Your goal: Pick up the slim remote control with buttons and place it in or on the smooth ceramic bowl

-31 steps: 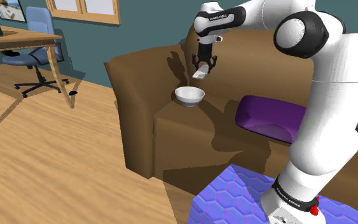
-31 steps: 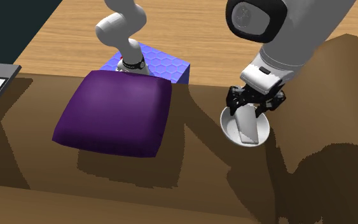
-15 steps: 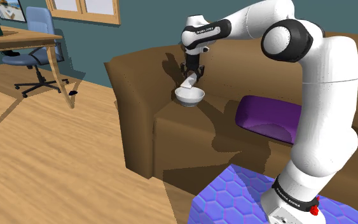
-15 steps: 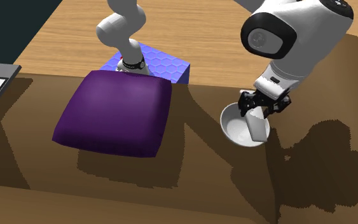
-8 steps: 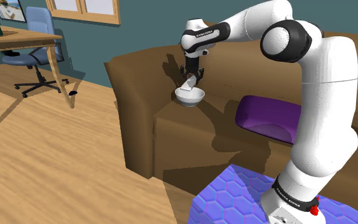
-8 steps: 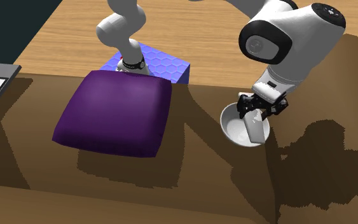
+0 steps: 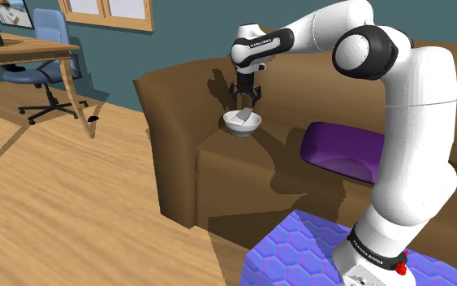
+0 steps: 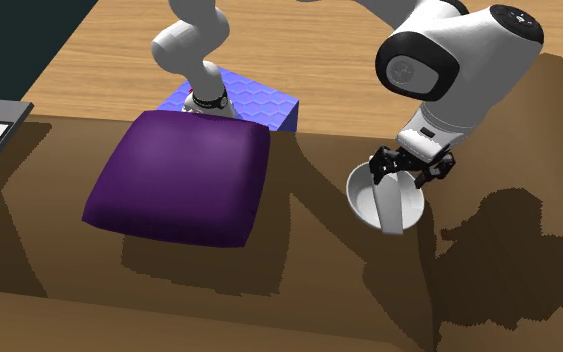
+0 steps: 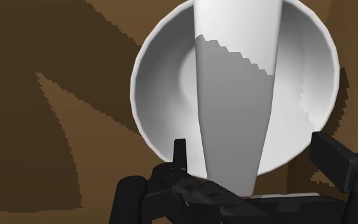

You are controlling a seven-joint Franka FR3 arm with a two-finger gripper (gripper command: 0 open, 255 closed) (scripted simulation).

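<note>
The remote (image 9: pixel 234 108) is a slim plain white slab with no buttons showing. It rests in the smooth white bowl (image 9: pixel 152 83), one end leaning up past the rim towards my hand. My gripper (image 9: pixel 252 145) hangs just above it, open, its fingers (image 9: pixel 179 153) standing clear on either side without touching it. In the shoulder view the gripper (image 7: pixel 244 99) hovers over the bowl (image 7: pixel 242 124) on the brown sofa's seat. From the second exterior view the remote (image 8: pixel 392 208) lies across the bowl (image 8: pixel 359 200) under the gripper (image 8: pixel 409 170).
The bowl sits near the sofa's arm (image 7: pixel 170 97). A purple cushion (image 7: pixel 344 150) lies further along the seat. My blue hexagon-patterned stand (image 7: pixel 299 252) is in front of the sofa. A desk (image 7: pixel 23 53) and office chair (image 7: pixel 44 57) stand across the wooden floor.
The fingers have opened and let go of the remote, which has settled lower into the bowl. The arm has hardly moved in the last half second.
</note>
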